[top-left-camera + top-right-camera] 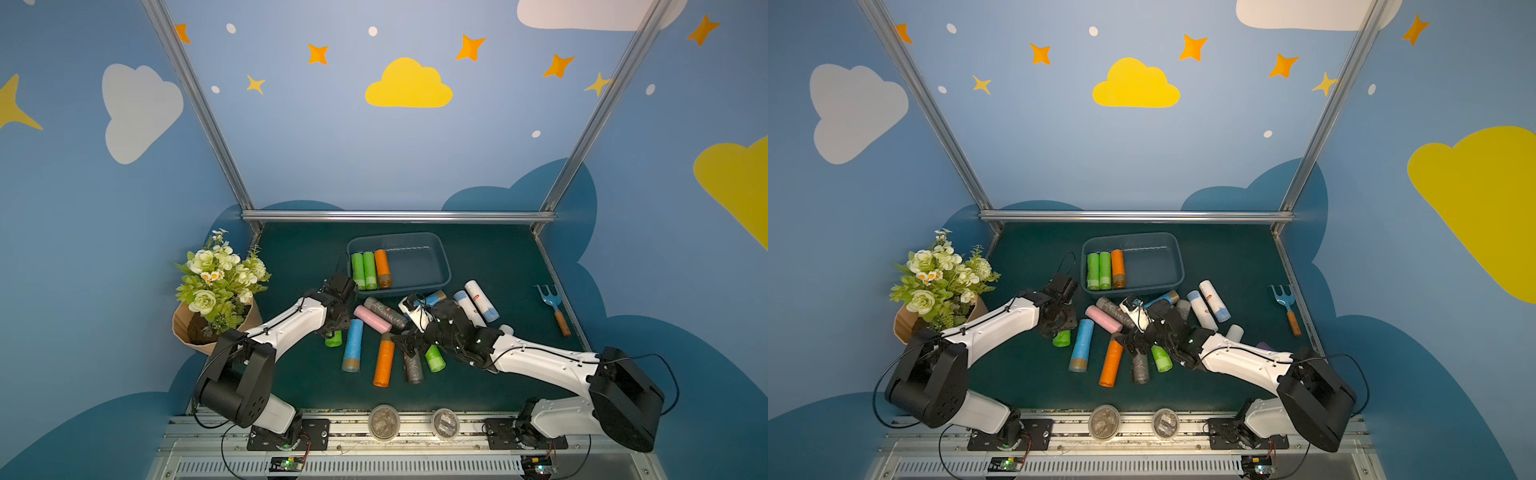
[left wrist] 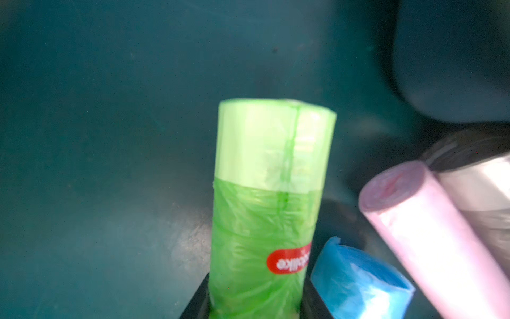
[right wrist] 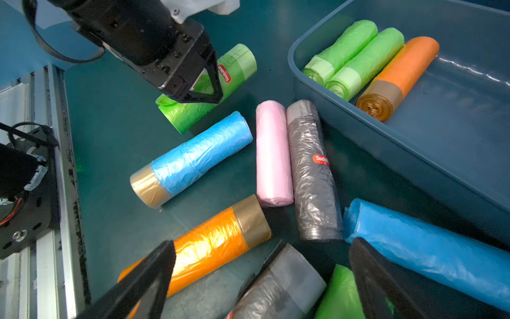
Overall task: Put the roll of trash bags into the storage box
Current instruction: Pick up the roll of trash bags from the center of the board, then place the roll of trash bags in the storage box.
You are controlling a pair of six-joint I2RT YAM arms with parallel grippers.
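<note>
**Left gripper (image 3: 205, 91) clamped on a green roll (image 3: 237, 66), short of the box (image 1: 441, 257)**

Left gripper's black fingers (image 2: 311, 306) were pressed against both sides of the green roll, gripping it around its middle while the pale-banded end stuck out ahead of them. The roll sat low over the dark table top (image 1: 299, 257). From where I stood I could not tell whether it had come off the surface. It was near the box's near left corner but outside it and clear of the wall.

The right gripper (image 3: 262, 281) stood with its fingers spread wide and nothing between them, poised over the heap of loose rolls in the middle of the table. Below it lay an orange roll (image 3: 215, 245) with a brown band. Further out, a pink roll (image 3: 273, 154) and a grey roll (image 3: 311, 171) lay side by side, touching. A blue roll (image 3: 198, 157) lay just beside the gripped green one.

The box stood at the far middle of the table, beyond the heap. At its left end a pair of green rolls (image 1: 364, 271) and a second orange one (image 1: 382, 268) lay packed side by side, and the rest of its floor was bare.
</note>
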